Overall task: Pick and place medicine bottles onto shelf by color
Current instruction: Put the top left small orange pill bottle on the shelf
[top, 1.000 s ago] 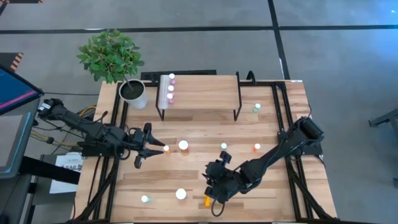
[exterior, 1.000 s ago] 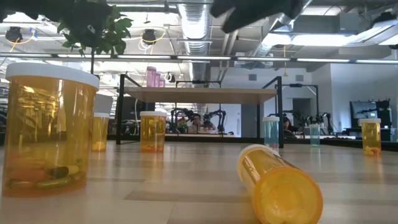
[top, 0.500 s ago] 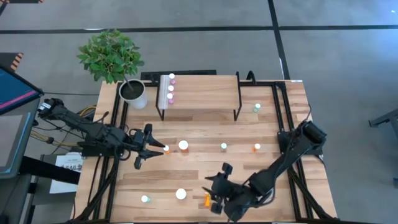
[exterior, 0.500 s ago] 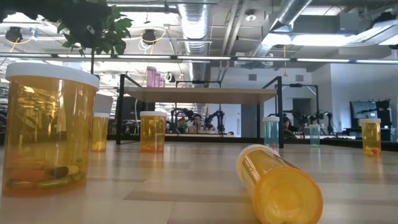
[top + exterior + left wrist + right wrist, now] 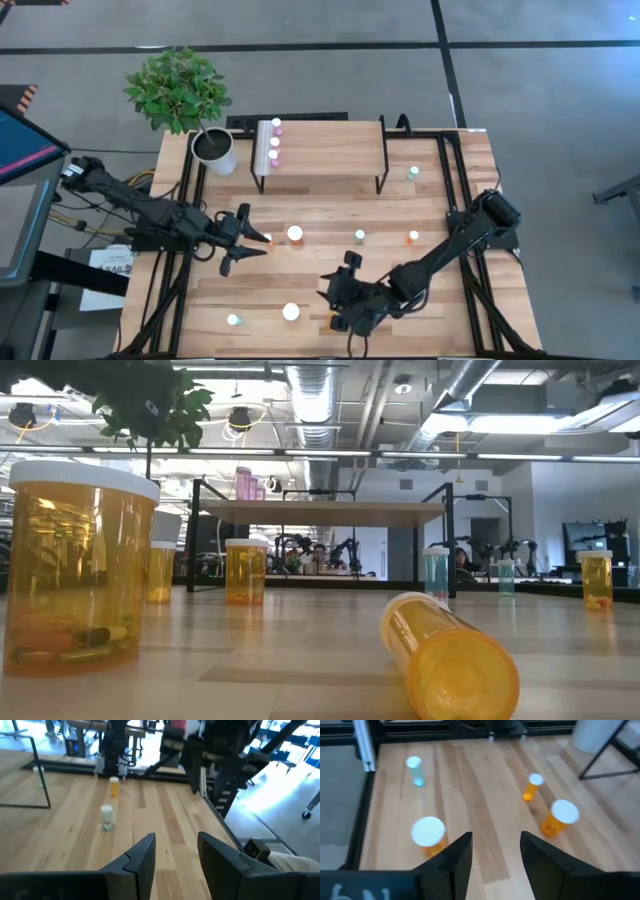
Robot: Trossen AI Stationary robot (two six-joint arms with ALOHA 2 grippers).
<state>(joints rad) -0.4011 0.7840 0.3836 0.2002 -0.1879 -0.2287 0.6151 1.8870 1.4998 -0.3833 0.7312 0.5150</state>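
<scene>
Now the right claw (image 5: 338,308) hangs open, holding nothing, just above the tipped orange bottle (image 5: 332,322) on the desk (image 5: 440,190). Left claw (image 5: 240,243), open too, waits beside a small orange bottle (image 5: 267,240). Pink bottles (image 5: 275,141) stand on the shelf (image 5: 330,150).

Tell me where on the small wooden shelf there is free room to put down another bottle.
The light wood shelf on black legs is bare from its middle to its right end. Only its left end is crowded, where small pink bottles with pale caps stand in a row.
</scene>
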